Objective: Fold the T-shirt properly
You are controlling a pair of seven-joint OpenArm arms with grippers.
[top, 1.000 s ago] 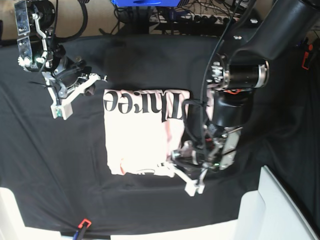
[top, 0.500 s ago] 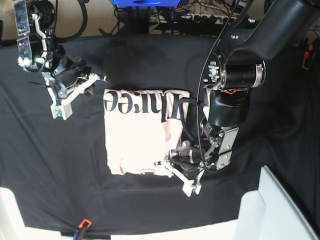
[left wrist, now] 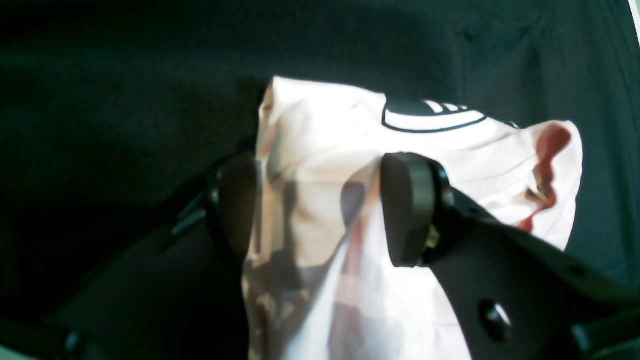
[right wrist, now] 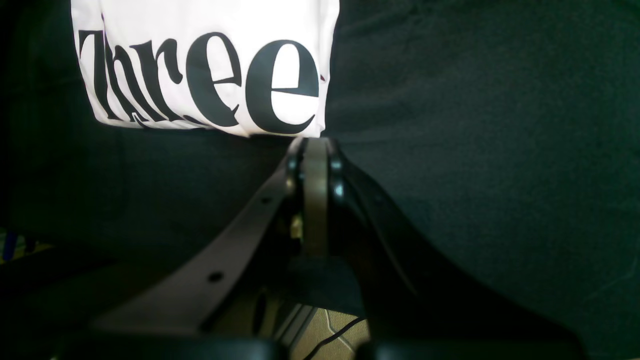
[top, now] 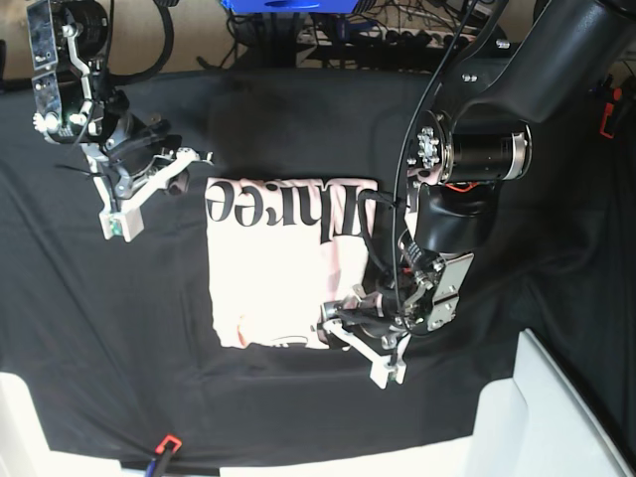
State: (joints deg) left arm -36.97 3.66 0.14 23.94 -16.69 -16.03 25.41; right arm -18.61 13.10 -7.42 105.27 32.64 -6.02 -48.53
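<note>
T-shirt (top: 278,263) lies partly folded at the centre of the black table cloth (top: 119,338), a pale pink block with its long axis running from the "Three" print at the far edge down to the near hem. Print reads upside down in the base view.

Left gripper (left wrist: 320,210) sits at the near right corner of the block. Wrist view: jaws stand apart, pink fabric bunched between and across them; one finger pad (left wrist: 407,210) rests on top of the cloth. Not closed on it, so no firm hold as yet. Shirt lies directly ahead of and under this pincer.

Right gripper (right wrist: 315,150) hangs just off the far left corner, beside the final "e" of the print. Jaws pressed together, nothing between them. Close to the shirt edge, but not touching it.

Judgement: left arm is the engaged one. Next fold likely turns on carrying the near corner along the long axis toward the print.
</note>
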